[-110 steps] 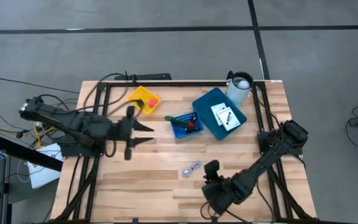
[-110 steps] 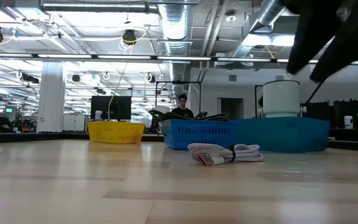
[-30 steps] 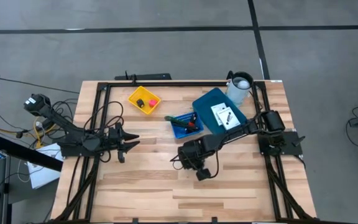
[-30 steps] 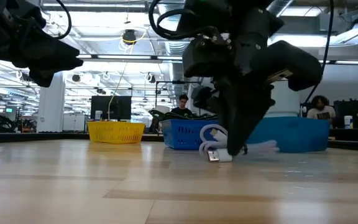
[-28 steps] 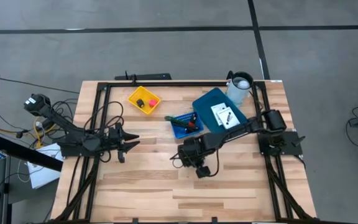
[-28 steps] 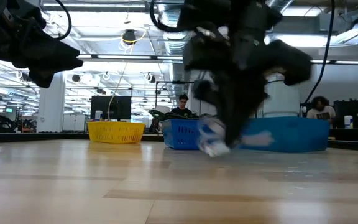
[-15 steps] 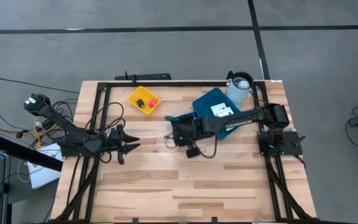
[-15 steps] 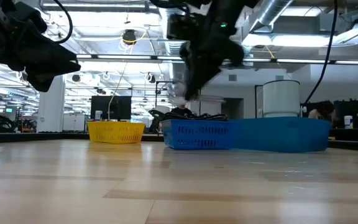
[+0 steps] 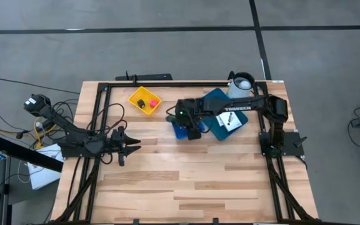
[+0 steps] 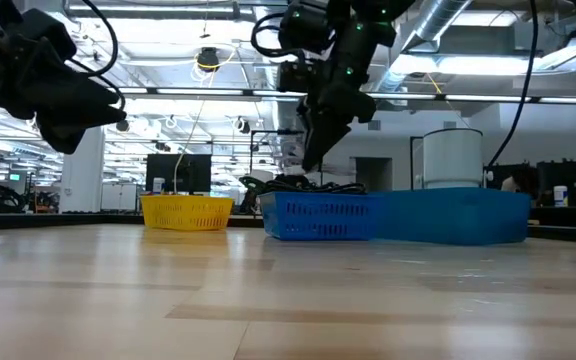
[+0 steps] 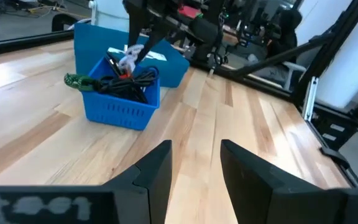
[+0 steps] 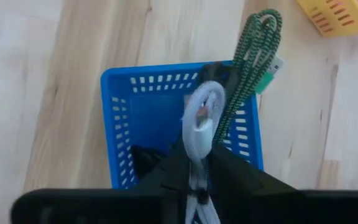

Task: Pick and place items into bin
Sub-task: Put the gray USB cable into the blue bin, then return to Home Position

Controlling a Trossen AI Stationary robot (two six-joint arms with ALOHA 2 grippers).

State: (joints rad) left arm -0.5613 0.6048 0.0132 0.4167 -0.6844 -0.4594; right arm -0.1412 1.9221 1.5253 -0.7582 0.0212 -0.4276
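**Right tool over the blue basket with the white cable**

Right tool (image 9: 191,127) hangs over the small blue basket (image 9: 181,129), fingers pinching a looped white cable (image 12: 199,124) just above its slotted plastic walls. A braided black-and-green cord (image 12: 248,56) already drapes over the rim, so the drop looks nearly done. Left tool (image 9: 130,145) waits, fingers parted, low over the wooden surface (image 9: 167,181). Two white cards (image 9: 230,120) lie on the blue tray (image 9: 214,99); the yellow basket (image 9: 136,95) holds a red block (image 9: 153,103).
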